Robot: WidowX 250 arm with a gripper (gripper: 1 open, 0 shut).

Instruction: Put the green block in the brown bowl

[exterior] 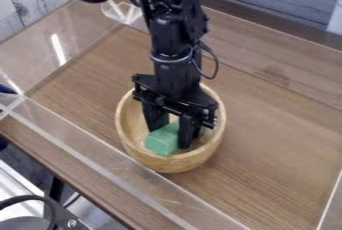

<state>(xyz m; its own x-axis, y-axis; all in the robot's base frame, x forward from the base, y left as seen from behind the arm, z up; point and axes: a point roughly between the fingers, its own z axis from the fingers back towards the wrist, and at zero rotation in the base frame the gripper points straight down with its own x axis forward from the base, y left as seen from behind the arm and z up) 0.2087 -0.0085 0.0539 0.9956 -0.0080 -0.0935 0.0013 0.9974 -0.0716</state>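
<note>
The brown bowl (pixel 138 151) stands on the wooden table, near the front edge. My gripper (pixel 173 124) points straight down into it, its black fingers inside the rim. The green block (pixel 163 140) is between the fingers, and the gripper is shut on it. The block's lower end is down in the bowl's hollow; whether it touches the bottom I cannot tell. Its upper part is hidden by the fingers.
A clear plastic wall (pixel 80 179) runs along the table's front and left edges. The wooden tabletop (pixel 274 124) stretches out right of the bowl. The black arm (pixel 167 24) rises up and to the back from the bowl.
</note>
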